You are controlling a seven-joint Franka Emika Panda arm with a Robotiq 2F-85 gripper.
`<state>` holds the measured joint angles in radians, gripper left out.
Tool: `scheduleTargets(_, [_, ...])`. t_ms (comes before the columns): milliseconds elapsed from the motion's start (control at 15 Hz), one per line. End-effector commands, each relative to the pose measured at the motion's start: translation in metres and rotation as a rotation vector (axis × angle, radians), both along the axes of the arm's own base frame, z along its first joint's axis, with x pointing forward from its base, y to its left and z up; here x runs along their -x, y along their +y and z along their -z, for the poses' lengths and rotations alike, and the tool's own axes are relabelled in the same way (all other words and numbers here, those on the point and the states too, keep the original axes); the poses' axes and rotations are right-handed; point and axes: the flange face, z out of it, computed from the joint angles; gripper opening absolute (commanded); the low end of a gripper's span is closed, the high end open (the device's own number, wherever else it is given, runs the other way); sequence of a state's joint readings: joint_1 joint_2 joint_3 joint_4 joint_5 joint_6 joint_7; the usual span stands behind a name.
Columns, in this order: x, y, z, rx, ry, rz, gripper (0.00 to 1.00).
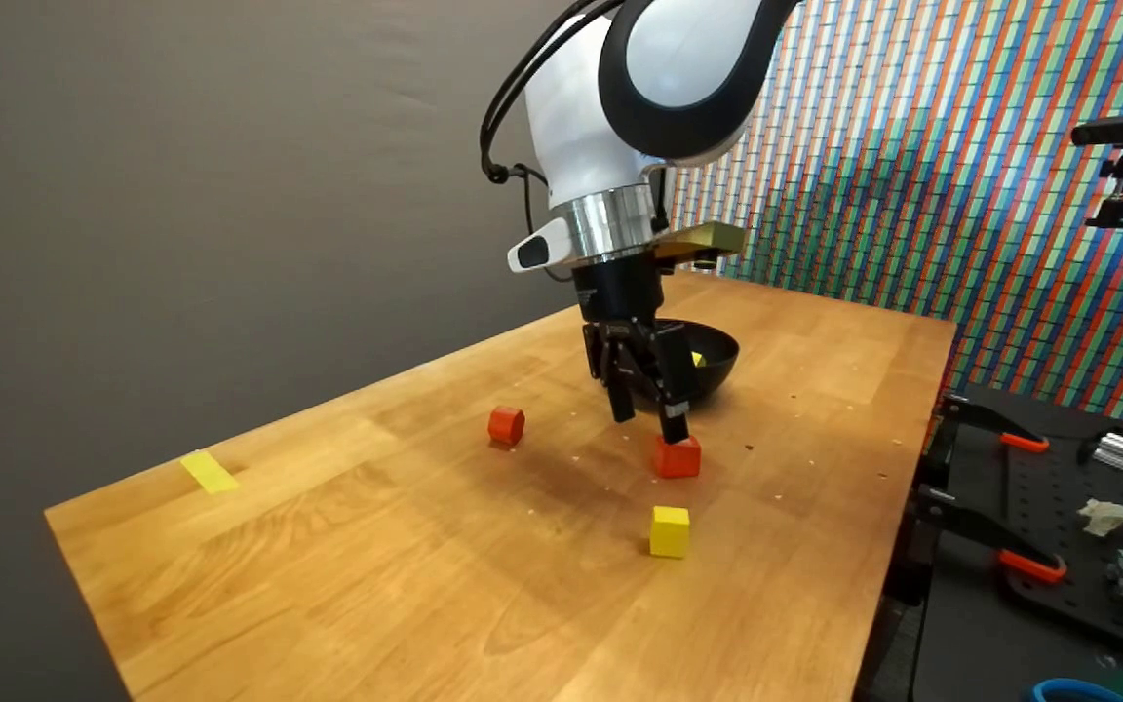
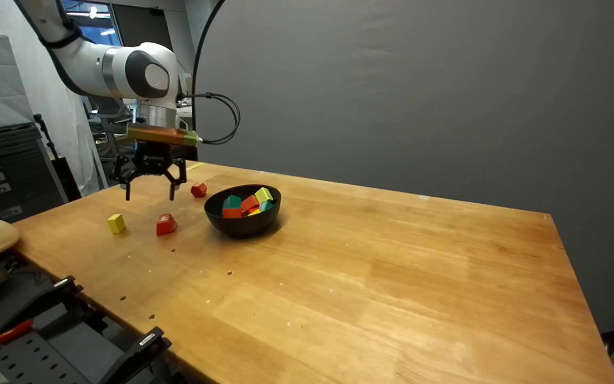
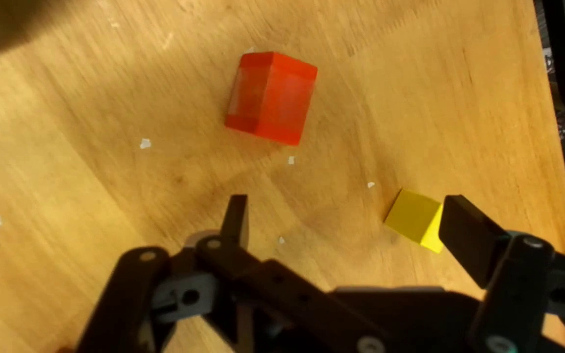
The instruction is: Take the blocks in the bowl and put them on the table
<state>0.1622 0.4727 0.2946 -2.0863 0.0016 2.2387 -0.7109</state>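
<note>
The black bowl (image 2: 242, 228) stands on the wooden table (image 2: 371, 282) with several blocks inside, among them a teal block (image 2: 232, 202), a red block (image 2: 250, 203) and a yellow block (image 2: 263, 195). Three more lie outside it: a large red block (image 3: 275, 100), a yellow cube (image 3: 412, 215) and a smaller red block (image 1: 506, 426) farther off. My gripper (image 2: 150, 197) hangs above the table beside the bowl. Its jaws are wide apart and hold nothing. In the wrist view, one fingertip (image 3: 469, 235) covers an edge of the yellow cube, which rests on the table below.
A flat yellow tape patch (image 1: 210, 471) is stuck near the table's edge by the grey wall. Black clamps with orange tips (image 1: 995, 541) grip a dark cart along the opposite edge. Small pale flecks (image 3: 145, 143) dot the wood.
</note>
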Motion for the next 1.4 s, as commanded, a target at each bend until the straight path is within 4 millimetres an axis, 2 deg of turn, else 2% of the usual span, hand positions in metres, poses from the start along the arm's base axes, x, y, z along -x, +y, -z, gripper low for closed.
scheduleTargets(0, [-0.015, -0.020, -0.019, 0.060, -0.052, 0.012, 1.00])
scheduleTargets(133, [-0.025, -0.054, -0.029, 0.123, -0.112, 0.079, 1.00])
scheduleTargets(333, [-0.042, -0.131, -0.038, 0.182, -0.153, 0.241, 1.00])
scheduleTargets(533, [-0.048, -0.195, -0.048, 0.200, -0.165, 0.382, 1.00])
scheduleTargets(667, [-0.050, -0.225, -0.050, 0.196, -0.155, 0.438, 1.00])
scheduleTargets(867, [-0.047, -0.242, -0.047, 0.218, -0.156, 0.508, 1.00])
scheduleTargets(933, [-0.054, -0.243, -0.040, 0.214, -0.131, 0.461, 1.00])
scheduleTargets(1067, [-0.052, -0.245, -0.038, 0.221, -0.130, 0.485, 1.00])
scheduleTargets(1133, [-0.052, -0.246, -0.045, 0.171, -0.128, 0.465, 1.00])
scheduleTargets(1200, [-0.052, -0.243, -0.038, 0.214, -0.126, 0.483, 1.00])
scheduleTargets(1333, [-0.052, -0.243, -0.038, 0.200, -0.122, 0.472, 1.00])
